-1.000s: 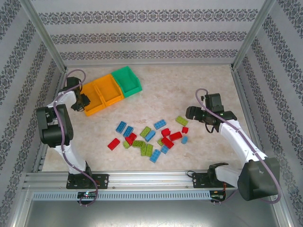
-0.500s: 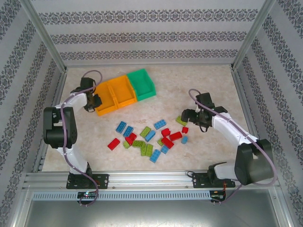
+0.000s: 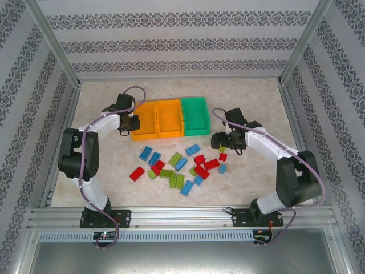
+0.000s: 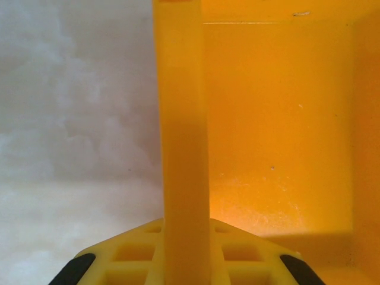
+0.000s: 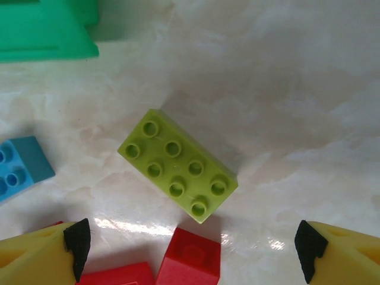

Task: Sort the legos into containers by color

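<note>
while studs-up on the table [image 5: 285,77], one lime eight-stud lego [image 5: 178,173]

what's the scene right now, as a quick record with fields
bins: left orange bin, middle orange bin, green bin, side by side in a row
bin contents: no bricks visible inside
legos: red, blue and lime green, loose on the table in front of the bins
left claw: at the outer wall of the left orange bin, grip unclear
right claw: open, above a lime green brick lying studs up
sorting: not started
</note>
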You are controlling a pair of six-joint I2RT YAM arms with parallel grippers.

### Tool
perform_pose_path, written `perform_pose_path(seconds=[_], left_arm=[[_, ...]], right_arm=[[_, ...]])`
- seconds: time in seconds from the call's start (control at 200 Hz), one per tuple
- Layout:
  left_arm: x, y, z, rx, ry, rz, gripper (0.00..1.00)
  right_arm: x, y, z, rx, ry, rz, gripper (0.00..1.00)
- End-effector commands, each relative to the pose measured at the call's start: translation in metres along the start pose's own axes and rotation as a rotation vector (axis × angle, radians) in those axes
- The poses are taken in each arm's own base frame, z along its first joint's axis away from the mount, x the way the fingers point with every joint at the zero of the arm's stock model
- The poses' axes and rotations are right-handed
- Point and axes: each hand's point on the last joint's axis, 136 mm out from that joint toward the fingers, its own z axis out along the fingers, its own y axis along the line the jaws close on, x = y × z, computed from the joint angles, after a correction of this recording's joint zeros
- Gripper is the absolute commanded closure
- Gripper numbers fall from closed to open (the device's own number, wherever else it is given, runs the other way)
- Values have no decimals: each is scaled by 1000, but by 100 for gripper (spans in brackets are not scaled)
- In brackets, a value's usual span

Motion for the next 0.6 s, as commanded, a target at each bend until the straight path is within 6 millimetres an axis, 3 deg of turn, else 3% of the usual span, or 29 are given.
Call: perform_pose_path(seconds=[0.0, 0.125, 0.42, 0.595], left_arm=[[-21, -23, -7, 69, -64, 37, 89], [-15, -27, -5, 63, -49, 38, 86], [-5, -17, 1, 10, -18, -48, 65], [-1, -18, 2, 20, -11, -87, 56]], right_arm=[[-3, -4, 0, 29, 35, -5, 8], [-1, 7, 10, -15, 51, 82, 8], [3, 3, 18, 10, 41, 315, 7], [8, 10, 29, 9, 53, 356, 6]])
